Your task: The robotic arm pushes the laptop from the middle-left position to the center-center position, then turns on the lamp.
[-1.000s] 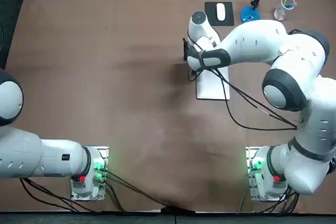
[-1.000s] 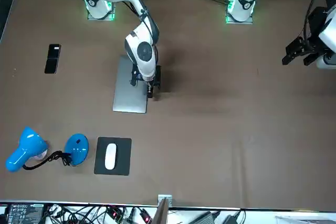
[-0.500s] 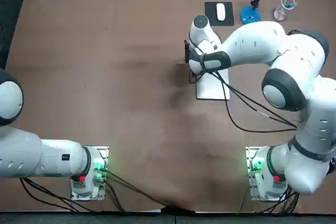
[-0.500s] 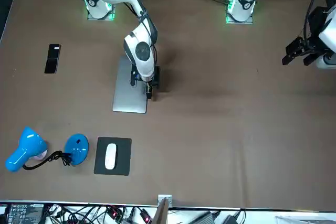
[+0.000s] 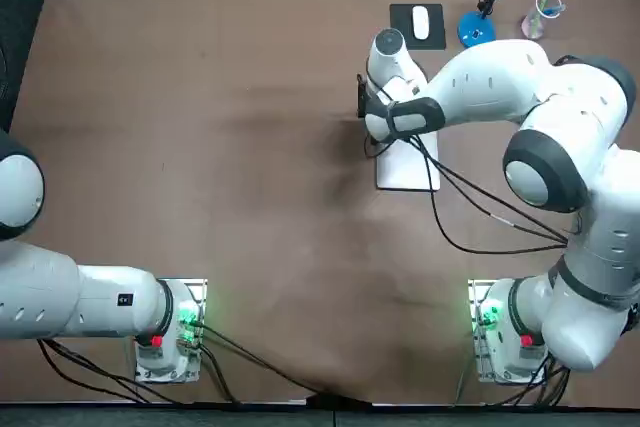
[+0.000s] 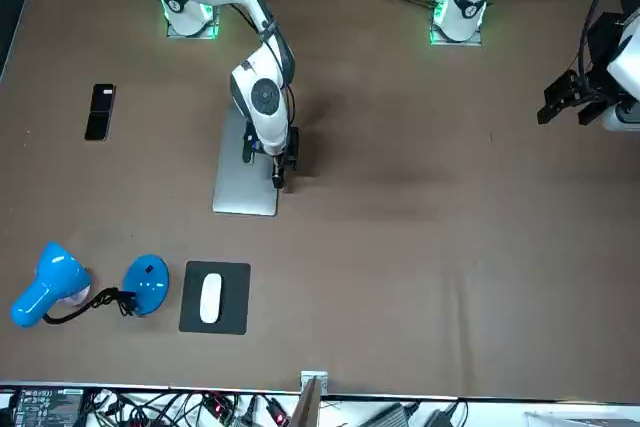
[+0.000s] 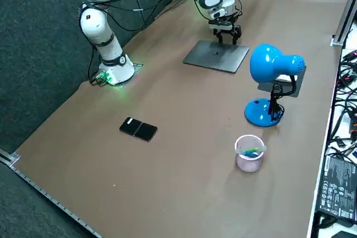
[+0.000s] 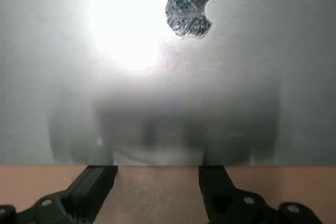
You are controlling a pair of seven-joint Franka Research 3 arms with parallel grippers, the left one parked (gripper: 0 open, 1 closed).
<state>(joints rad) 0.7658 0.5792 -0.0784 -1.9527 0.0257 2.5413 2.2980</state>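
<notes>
- Top view: the closed laptop (image 5: pixel 408 165) lies flat on the table (image 5: pixel 200 97), right of the middle and nearer the far edge than the robot's edge. The right claw (image 5: pixel 363 105) stands at the laptop's side that faces the table's left edge.
- Front view: the laptop's (image 6: pixel 240 187) long axis runs from the robot's edge toward the far edge. The claw (image 6: pixel 282 169) is at that long side, so the laptop lies toward the table's right edge from it. The blue desk lamp (image 6: pixel 55 282) stands near the far right corner, well apart from the claw.
- Right side view: the claw (image 7: pixel 226 37) is down at table height against the laptop's (image 7: pixel 217 57) far side, with the lamp (image 7: pixel 274 66) nearer the camera.
- Right wrist view: the claw (image 8: pixel 157 187) is released, its fingers (image 8: pixel 97 182) spread with only bare table between them and their tips at the lid's (image 8: pixel 173 77) edge. A push from this side would, I judge, send the laptop toward the right edge, not the centre. The lamp step is not yet begun.
</notes>
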